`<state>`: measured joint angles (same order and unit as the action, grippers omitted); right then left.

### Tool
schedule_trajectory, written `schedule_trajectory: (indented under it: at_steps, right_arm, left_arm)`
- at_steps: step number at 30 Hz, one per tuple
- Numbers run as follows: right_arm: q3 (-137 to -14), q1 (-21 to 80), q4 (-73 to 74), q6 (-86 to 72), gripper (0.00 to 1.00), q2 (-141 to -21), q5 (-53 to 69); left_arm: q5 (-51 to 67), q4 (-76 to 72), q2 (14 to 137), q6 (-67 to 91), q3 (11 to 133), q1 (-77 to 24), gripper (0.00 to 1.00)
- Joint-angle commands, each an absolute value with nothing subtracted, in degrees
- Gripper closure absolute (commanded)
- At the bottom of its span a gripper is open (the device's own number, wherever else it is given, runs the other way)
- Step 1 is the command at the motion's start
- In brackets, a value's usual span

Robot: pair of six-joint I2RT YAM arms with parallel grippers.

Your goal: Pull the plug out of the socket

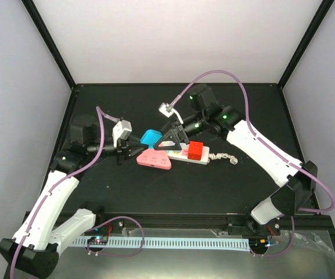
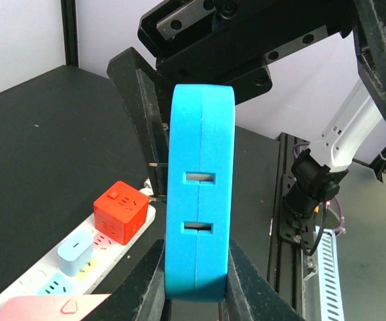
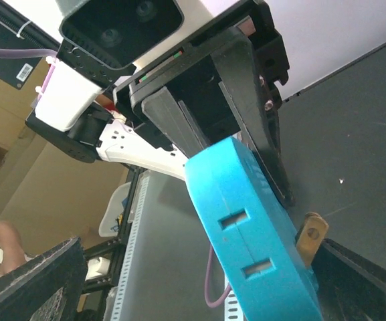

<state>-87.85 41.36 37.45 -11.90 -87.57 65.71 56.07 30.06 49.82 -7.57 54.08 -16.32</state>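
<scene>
From the top camera, we are looking at the socket [image 1: 182, 155] lying near the middle of the bench. It is running left to right, with its twisted cord [image 1: 225, 157] trailing toward the right edge. A red cube [image 1: 196, 150] is sitting on it near the cord end, and a pink adapter [image 1: 154, 160] is covering its left end. The left gripper [image 1: 138, 143] is clenching the blue plug [image 1: 151, 138] just past that left end, on the side toward the far edge. The right gripper [image 1: 166, 143] is hanging over the socket, right beside the plug.

In the left wrist view, we are seeing the plug standing on edge, pinched between the left fingers [image 2: 146, 287]. It is hanging clear of the socket, which is lying below and to the left. The right gripper is spreading wide behind it, with one black finger [image 2: 139, 100] just beside the plug.

In the right wrist view, we are finding the right fingers [image 3: 32, 281] released and far apart, with the plug floating between them. A brass prong [image 3: 311, 234] is showing on the plug's right side, near one finger; we cannot tell whether they are touching. The left gripper is gripping the plug from the side.
</scene>
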Motion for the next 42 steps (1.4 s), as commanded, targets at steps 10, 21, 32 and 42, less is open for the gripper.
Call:
schedule_trajectory:
  at_steps: [10,21,32,42]
  right_arm:
    - [-90.83,43.40,31.22,-6.35,0.07,-83.68,79.22]
    - [-90.98,44.43,29.10,-9.61,0.07,-83.59,81.39]
    - [-93.44,40.51,26.41,-11.93,0.07,-84.48,77.01]
    - [-91.68,33.14,23.25,-14.80,0.04,-84.36,65.03]
  left_arm:
    - [52.05,30.76,52.45,-3.79,52.21,-16.46,0.98]
    - [49.34,30.79,52.72,-4.28,51.33,-16.52,0.99]
    - [50.46,34.67,50.76,-9.69,50.94,-16.48,0.98]
    - [45.09,37.79,49.89,-11.28,51.89,-14.76,0.99]
